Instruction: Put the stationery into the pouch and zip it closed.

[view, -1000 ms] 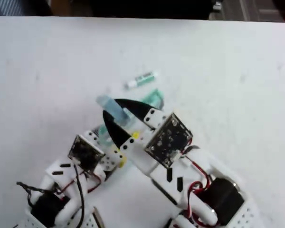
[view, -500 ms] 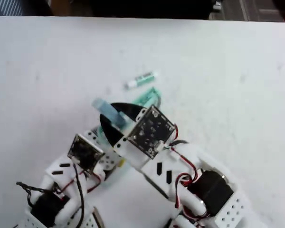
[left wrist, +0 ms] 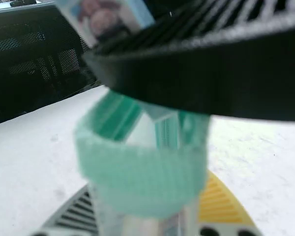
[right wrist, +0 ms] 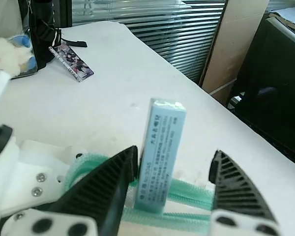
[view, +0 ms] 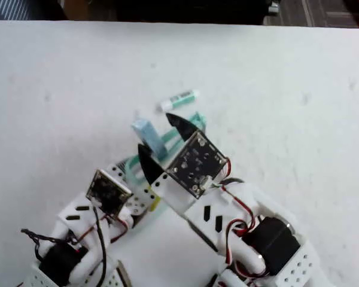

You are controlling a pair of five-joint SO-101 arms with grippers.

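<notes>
Right gripper (view: 155,133) has let go: its jaws, clamped on the blue box (view: 149,135) before, are now spread wide. Box stands upright in the mouth of the green mesh pouch (view: 195,119), one jaw just beside it, the other apart. Left gripper (left wrist: 142,222) sits at the pouch rim; can't tell if it grips. White-green tube (view: 178,99) lies on table (view: 287,89) near the pouch.

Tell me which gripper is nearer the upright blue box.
Right. The right gripper has its open jaws on both sides of the blue box; the left gripper sits apart, at the edge of the green pouch.
</notes>
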